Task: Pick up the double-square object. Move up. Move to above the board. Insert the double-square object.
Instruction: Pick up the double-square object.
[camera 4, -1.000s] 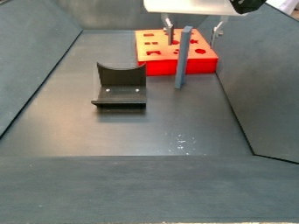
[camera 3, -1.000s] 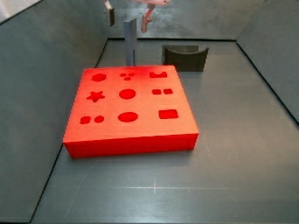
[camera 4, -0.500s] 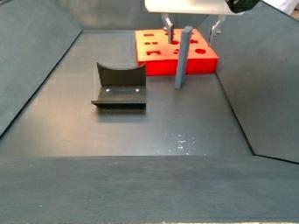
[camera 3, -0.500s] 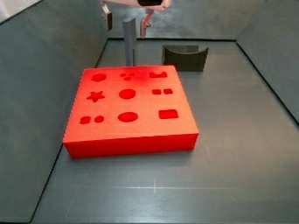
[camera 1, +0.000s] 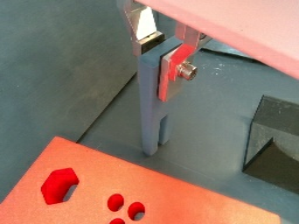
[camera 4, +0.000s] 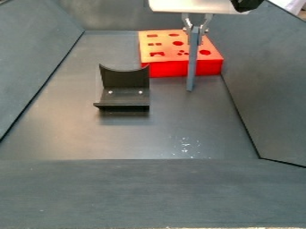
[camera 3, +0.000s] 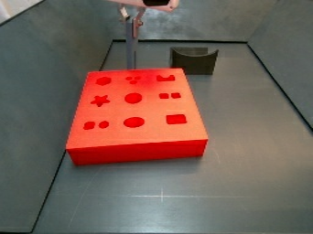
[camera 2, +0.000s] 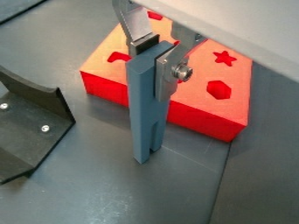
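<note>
The double-square object (camera 3: 134, 47) is a slender grey-blue bar. It stands upright on the floor just behind the far edge of the red board (camera 3: 134, 114). It also shows beside the board in a side view (camera 4: 191, 64). My gripper (camera 3: 134, 26) is directly over it, shut on its top end. In both wrist views the silver fingers (camera 1: 177, 63) (camera 2: 139, 33) press flat against the bar's (camera 1: 151, 101) (camera 2: 145, 118) two sides near its top. The board (camera 2: 216, 101) (camera 1: 128, 188) lies right next to the bar's foot, cut-outs facing up.
The dark fixture (camera 4: 122, 87) stands on the floor a short way from the bar, also showing in a side view (camera 3: 196, 58) and in both wrist views (camera 1: 275, 138) (camera 2: 24, 122). Grey walls close in the floor on the sides.
The fingers stood apart on either side of the bar; now they have closed onto its top. The bar still stands but has shifted slightly.
</note>
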Robot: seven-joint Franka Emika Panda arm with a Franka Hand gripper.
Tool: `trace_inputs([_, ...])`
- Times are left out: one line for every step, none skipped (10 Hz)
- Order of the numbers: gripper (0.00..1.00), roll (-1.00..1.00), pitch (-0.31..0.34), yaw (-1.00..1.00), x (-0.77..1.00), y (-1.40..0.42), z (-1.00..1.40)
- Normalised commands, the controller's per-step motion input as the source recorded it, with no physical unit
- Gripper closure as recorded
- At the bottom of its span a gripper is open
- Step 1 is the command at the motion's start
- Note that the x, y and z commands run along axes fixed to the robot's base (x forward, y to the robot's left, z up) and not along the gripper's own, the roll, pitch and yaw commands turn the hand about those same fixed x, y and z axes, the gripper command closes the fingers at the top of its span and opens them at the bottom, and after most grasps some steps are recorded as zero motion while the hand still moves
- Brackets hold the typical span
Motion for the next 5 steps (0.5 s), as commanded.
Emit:
trace_inputs([1.00,0.00,0.000,0.00,0.00,0.00,0.00])
trace_inputs([1.00,0.00,0.000,0.00,0.00,0.00,0.00])
trace_inputs([1.00,0.00,0.000,0.00,0.00,0.00,0.00])
trace_inputs([1.00,0.00,0.000,0.00,0.00,0.00,0.00])
trace_inputs([1.00,0.00,0.000,0.00,0.00,0.00,0.00])
